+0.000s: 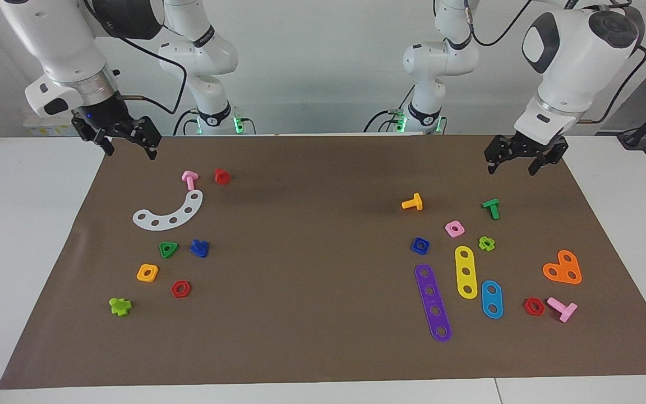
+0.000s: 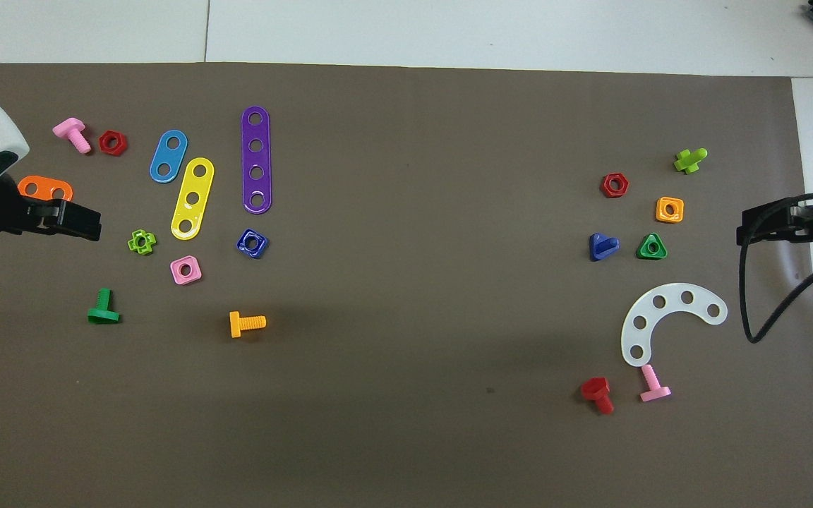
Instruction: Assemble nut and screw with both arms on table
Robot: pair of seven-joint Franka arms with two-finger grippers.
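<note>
The dark-blue square nut [image 1: 420,245] lies flat on the brown mat [image 1: 312,314] toward the left arm's end, beside the purple strip; it also shows in the overhead view [image 2: 252,243]. The dark-blue screw [image 1: 199,248] lies toward the right arm's end beside a green triangular nut; it also shows in the overhead view [image 2: 602,246]. My left gripper [image 1: 512,168] is open and empty, raised over the mat's edge at its own end, and shows in the overhead view [image 2: 89,226]. My right gripper [image 1: 132,152] is open and empty, raised over the mat's edge at its end, and shows in the overhead view [image 2: 749,229].
Near the nut lie a pink square nut [image 1: 455,228], an orange bolt [image 1: 413,202], a dark-green bolt [image 1: 492,208], and yellow [image 1: 466,272], blue and purple [image 1: 433,303] strips. Near the screw lie an orange square nut [image 1: 147,272], a red nut [image 1: 180,289] and a white curved strip [image 1: 170,212].
</note>
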